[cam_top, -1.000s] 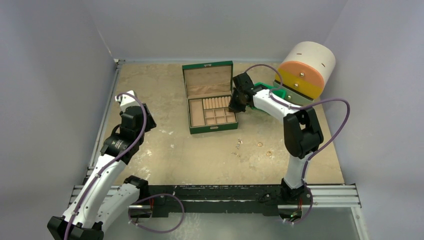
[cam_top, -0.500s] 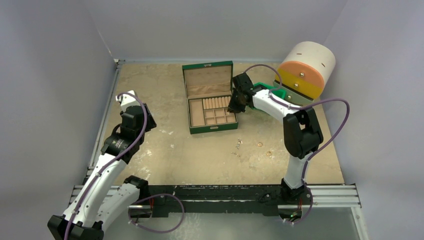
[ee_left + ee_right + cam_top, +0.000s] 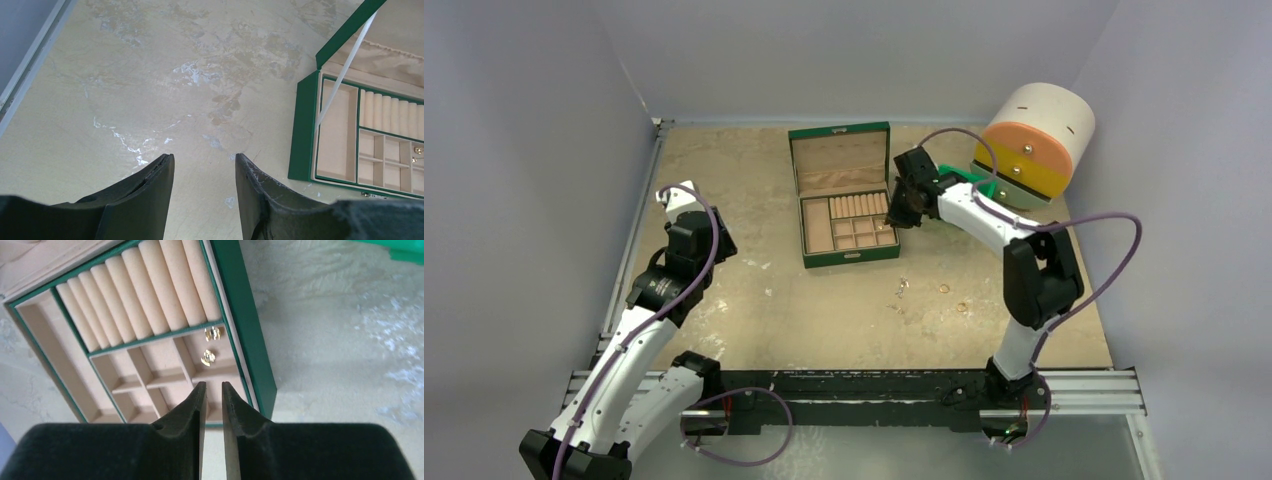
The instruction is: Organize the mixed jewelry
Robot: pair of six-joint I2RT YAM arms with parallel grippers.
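On a tan, mottled table (image 3: 824,310), scuffed with pale scratches and worn patches, we see two robot arms bolted to a metal rail (image 3: 1084,385) along the near edge. Plain grey-lilac walls (image 3: 524,150) close in the left, far and right sides.

Toward the far middle of the table stands an open green box (image 3: 844,195), its lid tipped back. Its tan lining holds a long tray, a row of padded rolls and several small square compartments.

The right gripper (image 3: 212,385) hovers over the box's right edge, its fingers parted by only a narrow slit, with nothing between them. Two small gold pieces (image 3: 208,358) lie in the small compartment just below the rolls, against the box's right wall. A silvery trinket (image 3: 902,288) and two gold rings (image 3: 943,289) lie loose on the bare table in front of the box.

The left gripper (image 3: 204,157) hangs over the bare table at the left, well apart from the box, moderately wide and empty.

In the far right corner sits a white drum (image 3: 1034,135) with an orange and yellow face, and a green bin (image 3: 969,180) beside it.
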